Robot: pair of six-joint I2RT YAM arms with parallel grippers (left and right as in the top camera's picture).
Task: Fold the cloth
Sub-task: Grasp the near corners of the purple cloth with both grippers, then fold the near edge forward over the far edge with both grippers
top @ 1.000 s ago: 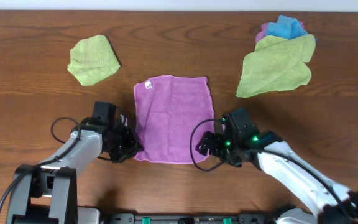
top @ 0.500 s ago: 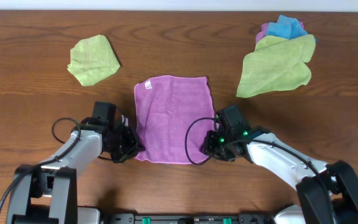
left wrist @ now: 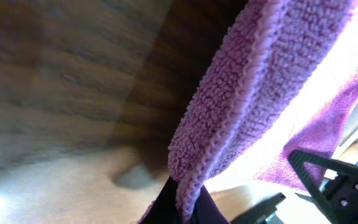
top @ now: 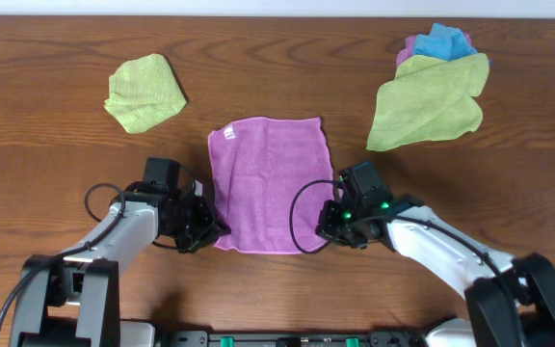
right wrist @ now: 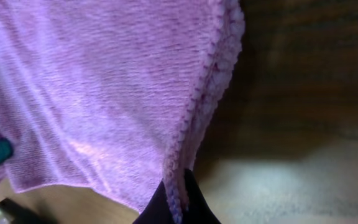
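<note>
The purple cloth lies spread flat on the wooden table in the overhead view, a white tag near its far left corner. My left gripper is shut on the cloth's near left corner; in the left wrist view the hemmed edge runs down into the dark jaws of my left gripper. My right gripper is shut on the near right corner; in the right wrist view the cloth and its hem drop between the black fingertips of my right gripper.
A folded green cloth lies at the far left. A pile at the far right holds a larger green cloth with a blue cloth behind it. Bare wood surrounds the purple cloth.
My right gripper has shut on the cloth's near right corner. The left gripper has stayed shut on its corner and edged slightly right.
</note>
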